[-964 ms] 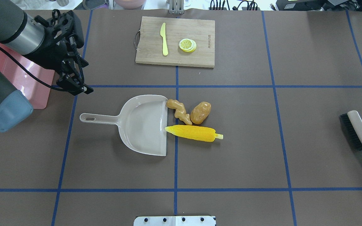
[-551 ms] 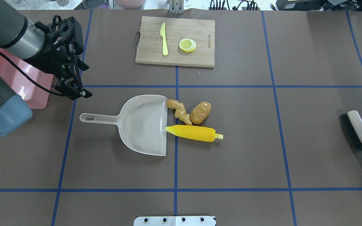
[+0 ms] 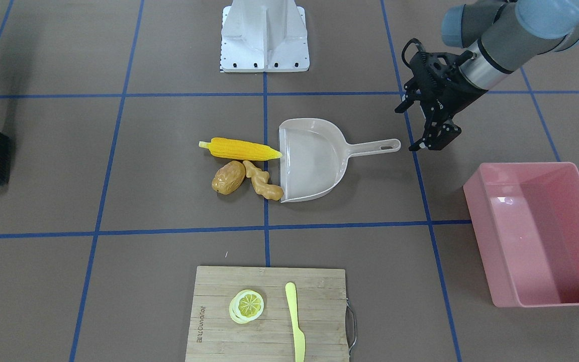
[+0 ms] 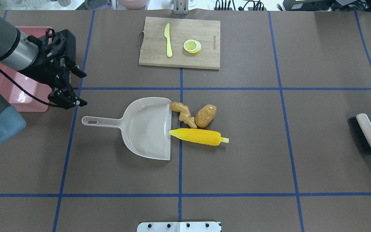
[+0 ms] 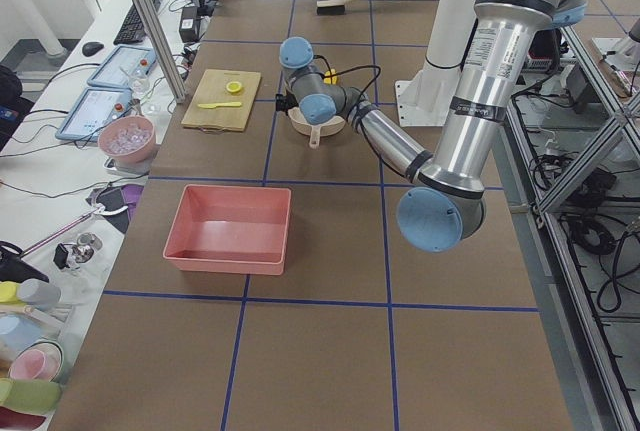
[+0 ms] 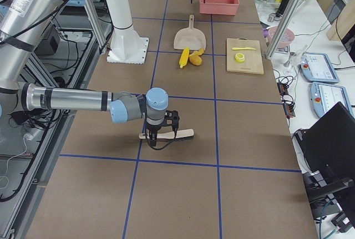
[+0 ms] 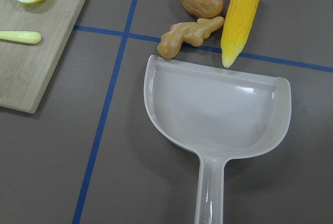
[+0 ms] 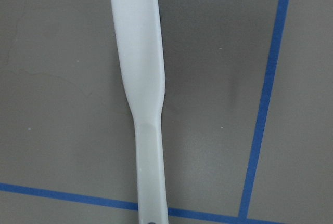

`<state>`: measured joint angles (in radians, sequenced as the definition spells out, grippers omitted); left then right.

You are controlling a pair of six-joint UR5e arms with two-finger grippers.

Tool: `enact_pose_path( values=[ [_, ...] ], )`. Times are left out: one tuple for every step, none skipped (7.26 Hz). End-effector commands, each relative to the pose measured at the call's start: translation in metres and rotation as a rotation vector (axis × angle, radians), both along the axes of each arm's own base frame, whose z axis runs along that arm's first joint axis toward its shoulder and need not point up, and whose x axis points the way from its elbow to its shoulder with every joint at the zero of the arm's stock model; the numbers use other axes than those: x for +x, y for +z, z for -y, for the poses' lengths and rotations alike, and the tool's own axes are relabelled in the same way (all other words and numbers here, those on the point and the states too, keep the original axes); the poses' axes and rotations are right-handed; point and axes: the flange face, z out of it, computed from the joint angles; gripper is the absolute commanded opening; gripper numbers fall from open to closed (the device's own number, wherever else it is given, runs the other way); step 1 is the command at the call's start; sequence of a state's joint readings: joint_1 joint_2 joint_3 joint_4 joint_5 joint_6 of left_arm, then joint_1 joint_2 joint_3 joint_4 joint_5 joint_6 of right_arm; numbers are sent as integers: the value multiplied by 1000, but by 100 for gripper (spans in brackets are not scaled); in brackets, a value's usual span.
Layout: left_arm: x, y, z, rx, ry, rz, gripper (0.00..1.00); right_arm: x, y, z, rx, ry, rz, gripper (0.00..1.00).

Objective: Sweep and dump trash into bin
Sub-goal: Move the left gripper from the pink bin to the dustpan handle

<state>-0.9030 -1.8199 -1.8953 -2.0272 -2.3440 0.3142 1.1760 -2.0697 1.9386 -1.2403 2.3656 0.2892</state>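
The corn cob, potato and ginger root lie together at the open mouth of the beige dustpan, which lies flat mid-table. My left gripper is open and empty, just beyond the end of the dustpan handle; its wrist view shows the pan and all three foods. The pink bin stands empty on the robot's left. My right gripper hovers over the brush; it is open. Its wrist view shows only the brush handle.
A wooden cutting board at the far side carries a pale yellow knife and a lemon slice. The brush lies on the table's right side. The robot base stands at the near middle.
My left gripper has moved left and a little toward the robot, closer to the dustpan handle's end, uncovering more of the bin. The foods, dustpan and brush have not moved.
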Motion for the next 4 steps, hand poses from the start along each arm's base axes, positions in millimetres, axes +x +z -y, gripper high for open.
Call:
enact_pose_path(
  values=[
    [32, 40, -26, 48, 55, -93, 98, -24, 13, -7, 13, -5, 26, 100],
    [54, 39, -43, 21, 68, -138, 98, -34, 13, -9, 8, -21, 22, 100],
    [78, 43, -55, 71, 47, -163, 98, -42, 14, -10, 20, -45, 7, 100],
    [90, 53, -53, 103, 19, -188, 98, -48, 22, -13, 19, -65, -18, 100]
  ],
)
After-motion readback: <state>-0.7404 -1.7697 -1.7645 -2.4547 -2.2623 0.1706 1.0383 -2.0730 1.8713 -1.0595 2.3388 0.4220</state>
